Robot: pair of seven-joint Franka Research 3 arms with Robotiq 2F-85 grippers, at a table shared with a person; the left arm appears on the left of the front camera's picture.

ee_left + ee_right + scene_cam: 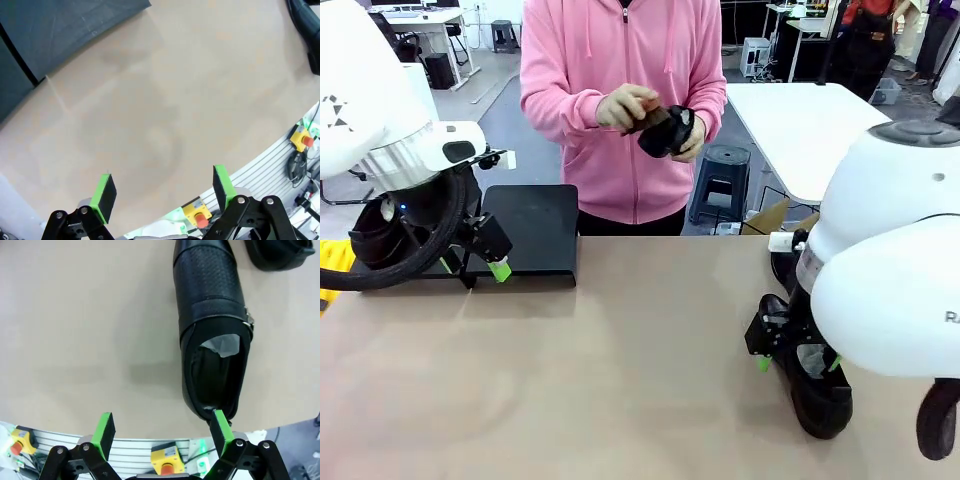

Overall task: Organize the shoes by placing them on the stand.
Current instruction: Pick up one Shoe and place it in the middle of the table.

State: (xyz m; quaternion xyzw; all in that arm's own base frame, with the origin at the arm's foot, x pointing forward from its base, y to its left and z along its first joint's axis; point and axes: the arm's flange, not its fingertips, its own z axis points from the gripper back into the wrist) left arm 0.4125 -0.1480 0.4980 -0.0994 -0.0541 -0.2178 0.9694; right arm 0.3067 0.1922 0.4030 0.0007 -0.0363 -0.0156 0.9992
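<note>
Closing from this pose is my main worry: my right gripper (162,429) hangs spread wide over the near shoe (212,325), but the shoe lies off to one side, with only one pad (220,426) at its heel rim and the other over bare table. I judge a squeeze here would catch the heel edge alone, or the white paper stuffing (223,345), and glossy leather gripped that thinly could slide out or swing on the lift. A nudge forward could also push the toe into the second shoe (277,255) lying just beyond it. My left gripper (162,192) is spread too and holds nothing, hovering near the front edge of the stand (535,225), so a careless carry across could bring the arms together there. The person (620,60) at the far side holds another shoe (667,130) in both hands to the right of that stand, and a hand coming down would cross my path. What looks like a shoe (365,245) sits at the stand's left end, half hidden. The table (620,380) is smooth, matte and tan, offering little grip. Behind are white tables (810,120), a dark stool (718,180) and grey floor.
</note>
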